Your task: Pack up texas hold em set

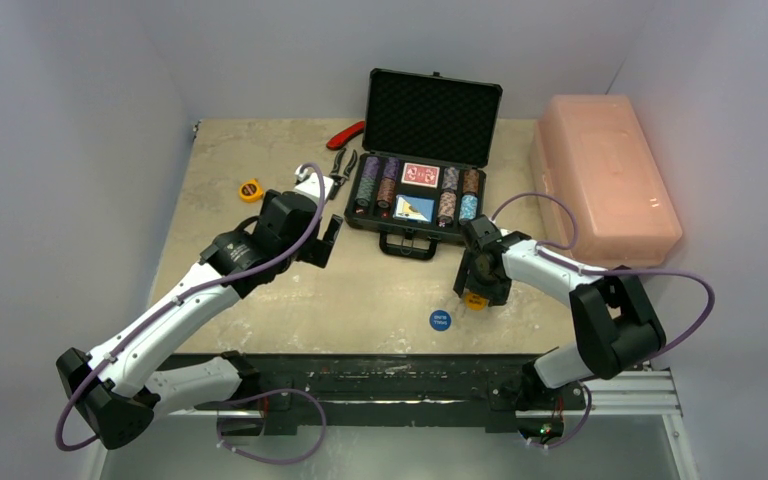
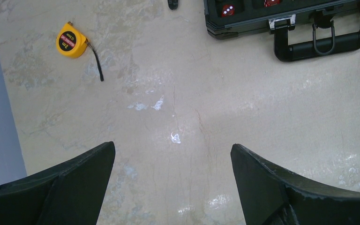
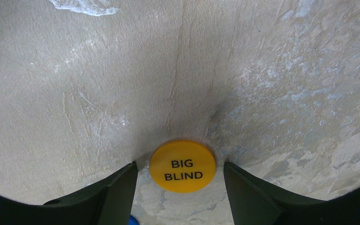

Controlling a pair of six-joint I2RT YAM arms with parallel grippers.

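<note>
From above, your open briefcase sits at the far side of the surface, chip stacks and red card deck slotted, blue disc loose in front. In your left wrist view, the left fingers stand wide apart above the surface. In your right wrist view, the right fingers flank the orange disc, apart, not yet gripping.

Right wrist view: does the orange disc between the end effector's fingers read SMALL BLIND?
No, the orange disc lying on the table is printed BIG BLIND in black letters.
</note>
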